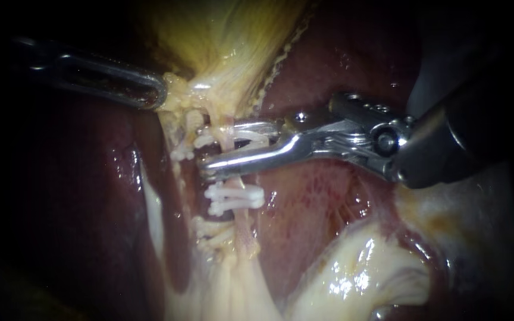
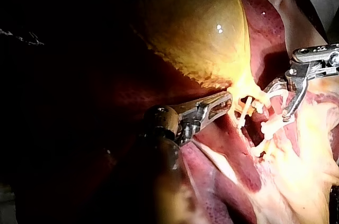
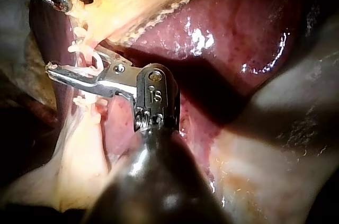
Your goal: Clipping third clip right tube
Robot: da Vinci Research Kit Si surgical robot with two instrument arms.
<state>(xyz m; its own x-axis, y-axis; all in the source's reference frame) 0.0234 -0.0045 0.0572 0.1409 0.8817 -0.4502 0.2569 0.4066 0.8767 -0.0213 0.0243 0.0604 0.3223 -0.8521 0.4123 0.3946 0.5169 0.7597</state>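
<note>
My right instrument (image 1: 227, 145) comes in from the right, and its two metal jaws straddle the right tube (image 1: 244, 232). A white clip (image 1: 233, 138) lies between the jaws, across the tube, and both jaws touch it. Lower on the same tube sits another white clip (image 1: 236, 198). My left instrument (image 1: 157, 95) is shut on pale tissue at the gallbladder's (image 1: 227, 41) neck. In the right wrist view my right instrument (image 3: 69, 73) holds the tube ahead of it. In the left wrist view my left instrument (image 2: 225, 102) grips the yellow neck tissue.
The left tube (image 1: 181, 134) carries white clips (image 1: 182, 153) beside the right jaws. Dark red liver (image 1: 340, 59) lies behind and around the tubes. Pale fatty tissue (image 1: 352, 273) bulges below the right instrument's wrist.
</note>
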